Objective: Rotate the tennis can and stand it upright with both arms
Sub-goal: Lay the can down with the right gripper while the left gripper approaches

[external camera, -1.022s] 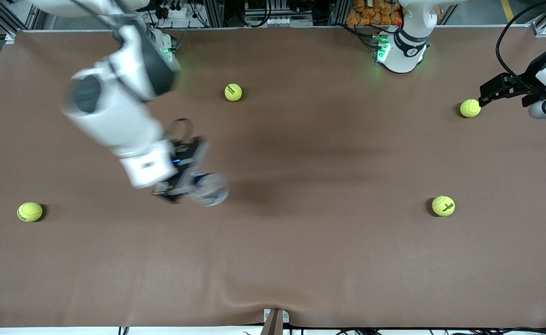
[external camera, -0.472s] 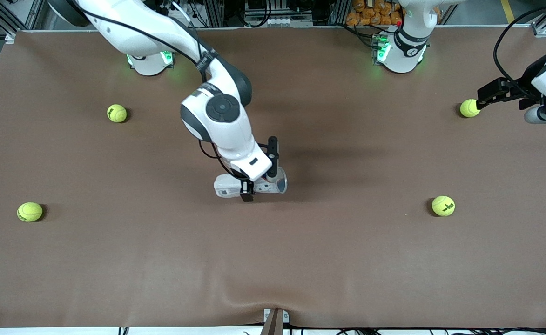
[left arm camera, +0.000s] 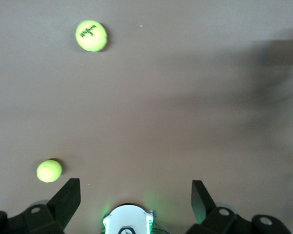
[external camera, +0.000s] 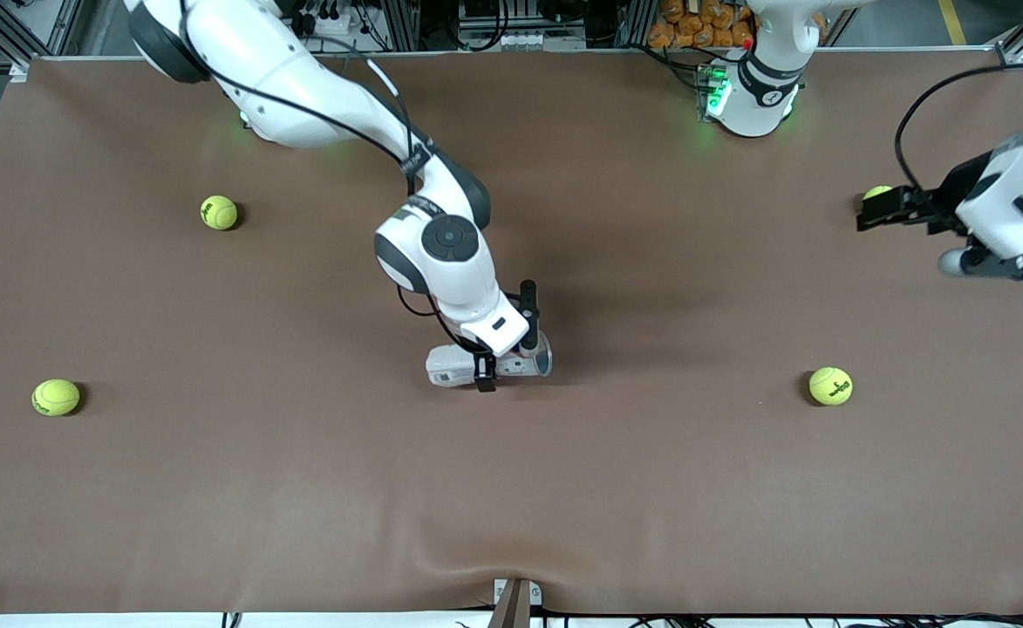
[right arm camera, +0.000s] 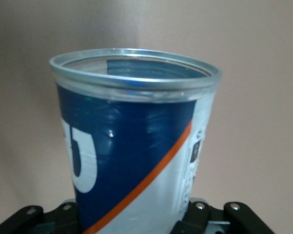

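The tennis can (external camera: 448, 366) is held on its side above the middle of the table, its open metal rim toward the left arm's end. My right gripper (external camera: 487, 365) reaches down over it and is shut on its middle. In the right wrist view the blue-and-white can (right arm camera: 136, 146) with an orange stripe fills the space between the fingers (right arm camera: 219, 217), and my right gripper (right arm camera: 136, 222) clamps it. My left gripper (external camera: 866, 214) hangs open and empty over the table at the left arm's end, partly covering a tennis ball (external camera: 876, 190). In the left wrist view my left gripper (left arm camera: 134, 197) is wide apart.
Several yellow-green tennis balls lie about: one (external camera: 219, 212) and one (external camera: 56, 397) toward the right arm's end, two (external camera: 830, 385) toward the left arm's end. The left wrist view shows two balls (left arm camera: 91, 35) (left arm camera: 49, 170) and the left arm's green-lit base (left arm camera: 128, 222).
My right arm has swung the can a short way toward the table's middle and turned it onto its side. My left gripper has drifted over the ball beside it.
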`<state>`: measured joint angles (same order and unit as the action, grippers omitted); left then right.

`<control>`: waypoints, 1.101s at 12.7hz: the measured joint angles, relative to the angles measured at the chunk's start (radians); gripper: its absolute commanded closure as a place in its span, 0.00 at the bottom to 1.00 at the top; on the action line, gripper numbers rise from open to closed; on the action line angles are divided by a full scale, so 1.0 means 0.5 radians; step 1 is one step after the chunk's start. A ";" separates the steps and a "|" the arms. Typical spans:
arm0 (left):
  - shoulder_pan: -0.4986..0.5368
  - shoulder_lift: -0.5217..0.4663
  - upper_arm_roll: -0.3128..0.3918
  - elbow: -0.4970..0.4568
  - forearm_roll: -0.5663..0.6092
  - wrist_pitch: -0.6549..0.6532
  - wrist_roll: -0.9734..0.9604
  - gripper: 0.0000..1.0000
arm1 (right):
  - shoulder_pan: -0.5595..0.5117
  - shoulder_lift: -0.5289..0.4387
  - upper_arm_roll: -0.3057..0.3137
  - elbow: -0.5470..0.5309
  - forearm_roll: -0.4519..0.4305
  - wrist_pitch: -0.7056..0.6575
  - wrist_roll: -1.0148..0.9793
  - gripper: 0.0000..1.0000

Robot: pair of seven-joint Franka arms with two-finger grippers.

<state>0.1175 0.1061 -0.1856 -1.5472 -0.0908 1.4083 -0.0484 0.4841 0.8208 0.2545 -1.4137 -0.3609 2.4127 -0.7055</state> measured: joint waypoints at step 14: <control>-0.006 0.614 -0.017 -0.080 -0.885 0.589 -0.023 0.00 | 0.088 0.082 -0.082 0.053 -0.002 0.152 0.179 0.00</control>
<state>0.1142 0.4129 -0.1943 -1.5870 -0.5333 1.7026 -0.0599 0.5280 0.8617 0.2136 -1.3870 -0.3617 2.4889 -0.6158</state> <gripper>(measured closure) 0.000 0.000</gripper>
